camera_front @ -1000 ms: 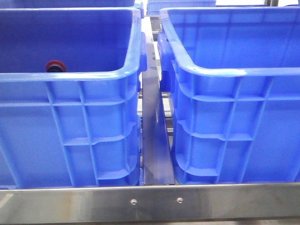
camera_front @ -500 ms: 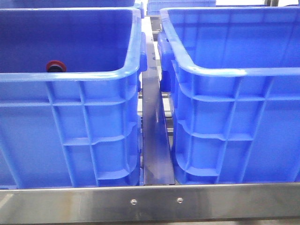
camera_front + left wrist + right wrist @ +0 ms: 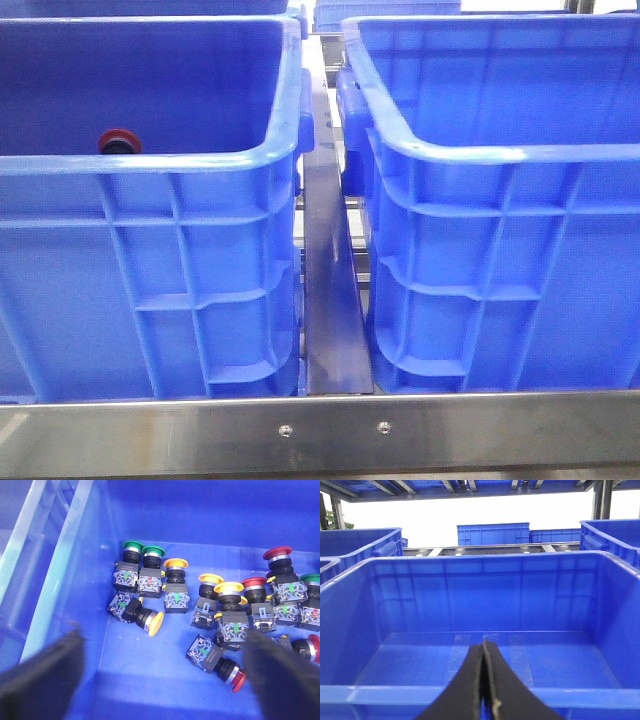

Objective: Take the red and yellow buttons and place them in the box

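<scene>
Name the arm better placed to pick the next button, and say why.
Left. Its open pincer hangs over the red and yellow buttons in the bin. The right pincer is shut, facing an empty blue box.

The two bins, the left bin (image 3: 200,290) and the right bin (image 3: 500,280), are moulded from glossy blue plastic, ribbed on the outside. The rail (image 3: 330,430) across the front is made of brushed metal, fixed with two shiny screws. Smooth, glossy plastic caps are seen on the buttons (image 3: 220,605), with clear plastic blocks beneath. The right pincer (image 3: 484,690) is faced with matt black rubbery material.
</scene>
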`<control>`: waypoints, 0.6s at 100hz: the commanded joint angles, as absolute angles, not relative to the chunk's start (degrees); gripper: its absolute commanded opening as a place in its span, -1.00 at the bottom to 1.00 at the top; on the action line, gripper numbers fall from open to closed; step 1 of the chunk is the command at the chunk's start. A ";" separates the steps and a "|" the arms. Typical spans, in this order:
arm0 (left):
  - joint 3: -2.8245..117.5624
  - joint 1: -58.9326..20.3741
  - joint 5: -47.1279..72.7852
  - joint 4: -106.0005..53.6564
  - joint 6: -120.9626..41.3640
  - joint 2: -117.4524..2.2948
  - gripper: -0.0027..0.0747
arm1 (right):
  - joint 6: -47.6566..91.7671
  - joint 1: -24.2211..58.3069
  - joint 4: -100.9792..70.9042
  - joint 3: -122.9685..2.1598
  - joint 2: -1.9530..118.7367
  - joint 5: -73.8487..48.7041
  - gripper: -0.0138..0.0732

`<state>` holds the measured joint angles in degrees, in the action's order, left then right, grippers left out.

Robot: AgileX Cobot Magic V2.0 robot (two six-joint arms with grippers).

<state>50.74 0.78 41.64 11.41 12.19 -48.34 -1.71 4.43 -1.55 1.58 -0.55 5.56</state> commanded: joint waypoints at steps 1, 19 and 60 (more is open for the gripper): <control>52.85 0.89 38.18 11.25 12.11 -48.20 0.81 | -1.72 4.30 -1.06 0.88 -2.08 10.21 -0.84; 52.85 0.89 36.67 8.34 12.11 -48.29 0.81 | -1.72 4.30 -1.06 0.88 -2.08 10.21 -0.84; 58.93 -11.67 35.39 2.12 14.36 -62.72 0.81 | -1.72 4.30 -1.06 0.88 -2.08 10.21 -0.84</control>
